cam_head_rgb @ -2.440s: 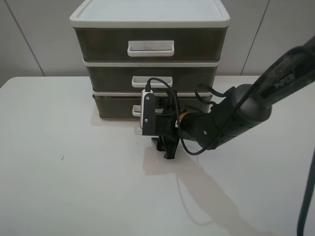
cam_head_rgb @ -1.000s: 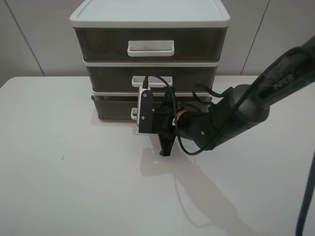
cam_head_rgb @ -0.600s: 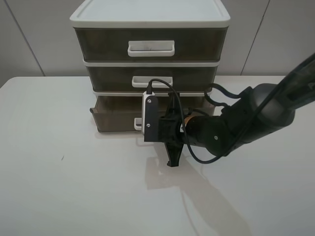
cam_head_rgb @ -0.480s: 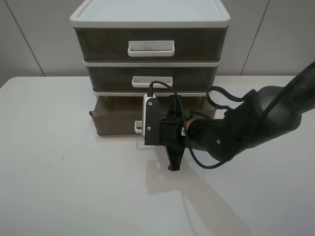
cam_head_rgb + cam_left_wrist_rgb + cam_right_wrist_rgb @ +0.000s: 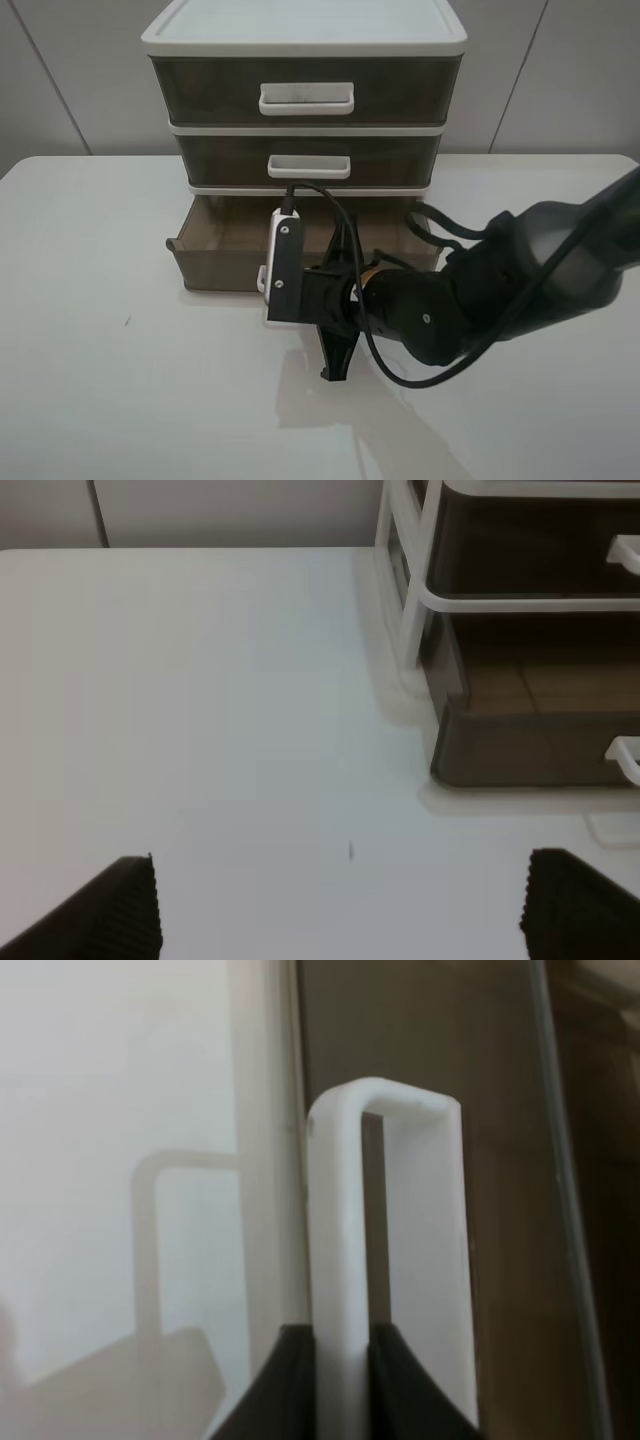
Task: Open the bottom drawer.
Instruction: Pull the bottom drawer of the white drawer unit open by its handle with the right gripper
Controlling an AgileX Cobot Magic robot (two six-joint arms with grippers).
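The bottom drawer is smoky brown plastic and stands part way out of the white-framed unit. Its inside shows and looks empty. My right gripper is at the drawer's front, mostly hidden behind its wrist camera housing. In the right wrist view the gripper is shut on the white loop handle, one finger on each side of its bar. The drawer also shows in the left wrist view. My left gripper is open over the bare table, to the left of the unit and apart from it.
The top drawer and middle drawer are shut. The white table spreads in front and to both sides. A small dark speck lies on it. The right arm and its cable lie in front right of the unit.
The bottom drawer has slid out toward the table's front, from shut to part way open. My right gripper has moved toward the front with the handle in it.
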